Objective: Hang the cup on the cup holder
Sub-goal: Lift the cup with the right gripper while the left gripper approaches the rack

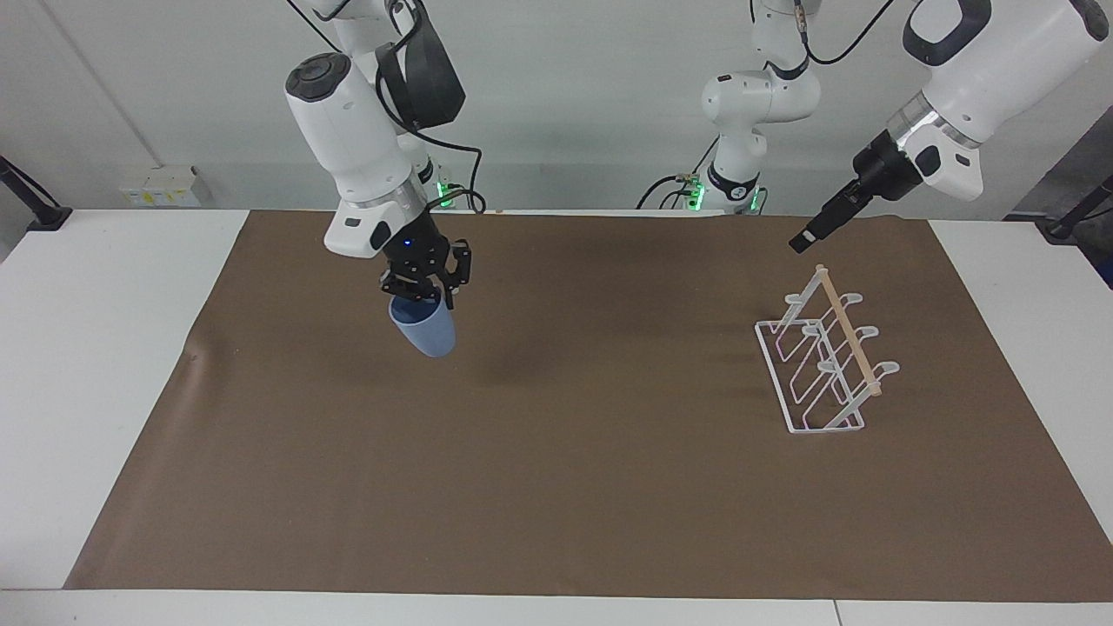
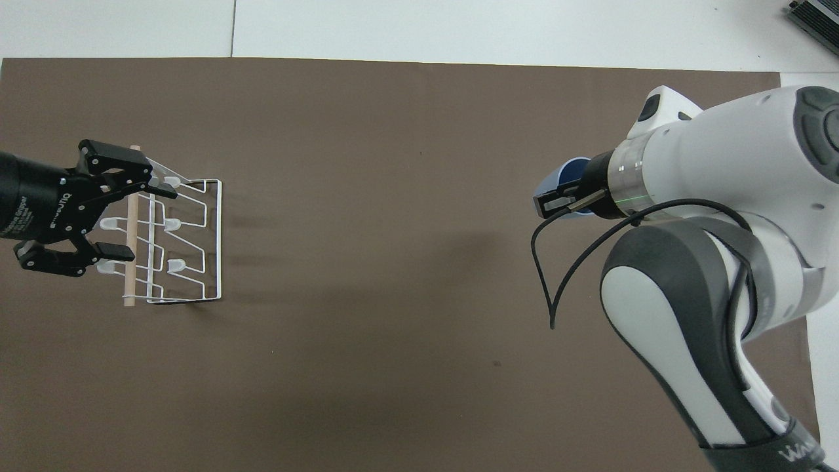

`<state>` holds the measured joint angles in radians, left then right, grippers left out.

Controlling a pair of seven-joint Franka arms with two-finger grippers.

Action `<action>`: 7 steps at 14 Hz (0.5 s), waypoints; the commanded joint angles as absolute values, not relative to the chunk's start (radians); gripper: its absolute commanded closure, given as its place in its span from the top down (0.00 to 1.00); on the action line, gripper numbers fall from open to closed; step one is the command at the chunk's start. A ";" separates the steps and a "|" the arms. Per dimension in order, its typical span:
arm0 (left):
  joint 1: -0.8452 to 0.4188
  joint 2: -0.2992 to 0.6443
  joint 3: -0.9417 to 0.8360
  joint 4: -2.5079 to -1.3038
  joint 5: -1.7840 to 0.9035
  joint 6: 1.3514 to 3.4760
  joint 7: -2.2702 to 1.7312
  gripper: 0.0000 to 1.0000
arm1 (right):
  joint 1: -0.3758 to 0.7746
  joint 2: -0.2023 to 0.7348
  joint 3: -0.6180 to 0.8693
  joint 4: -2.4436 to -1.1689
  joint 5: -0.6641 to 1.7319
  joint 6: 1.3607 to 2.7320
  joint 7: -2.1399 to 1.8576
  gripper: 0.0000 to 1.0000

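Brown paper mat [image 1: 556, 487] covers most of the white desk [image 1: 96, 365]. Going from the robots' end outward: left gripper [image 2: 121, 219] is up in the air over the cup holder's [image 1: 817, 365] wooden rod [image 1: 848, 330], fingers spread wide, holding nothing; in the facing view it hangs clear above the rack end nearest the robots, not touching it. Cup holder is a white wire rack with looped prongs in two rows, sitting on the mat toward the left arm's end of the desk, rod along its top edge. Right gripper [image 1: 426, 283] is raised over the mat on the right arm's side of centre, well apart from the rack, fingers clamped on the rim of the light blue cup [image 1: 423, 329]. Cup hangs below the gripper, tilted, narrower base pointing down, off the mat with its shadow on the paper beside it. In the overhead view only a sliver of the cup [image 2: 571, 172] shows past the right wrist.
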<state>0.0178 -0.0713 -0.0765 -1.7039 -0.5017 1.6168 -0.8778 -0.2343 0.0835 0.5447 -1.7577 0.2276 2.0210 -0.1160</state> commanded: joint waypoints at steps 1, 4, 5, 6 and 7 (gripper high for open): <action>0.026 -0.132 -0.072 -1.808 -0.647 1.685 -1.068 1.00 | -0.174 0.081 0.552 -1.756 0.409 2.078 0.030 0.00; 0.026 -0.172 -0.072 -1.914 -0.799 1.790 -1.211 1.00 | -0.106 0.083 0.552 -1.758 0.578 2.184 0.158 0.00; 0.026 -0.181 -0.072 -1.945 -0.833 1.807 -1.218 1.00 | -0.088 0.083 0.552 -1.758 0.650 2.216 0.167 0.00; 0.026 -0.184 -0.071 -1.963 -0.869 1.816 -1.223 1.00 | -0.072 0.083 0.552 -1.758 0.729 2.255 0.179 0.00; 0.028 -0.183 -0.071 -1.977 -0.903 1.834 -1.235 1.00 | -0.054 0.083 0.552 -1.756 0.789 2.288 0.190 0.00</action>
<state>0.0192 -0.1348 -0.0715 -1.8975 -0.8382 1.7873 -1.2022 -0.0706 0.0837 0.5509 -1.7580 0.6921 2.2379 0.1579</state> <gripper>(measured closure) 0.000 0.912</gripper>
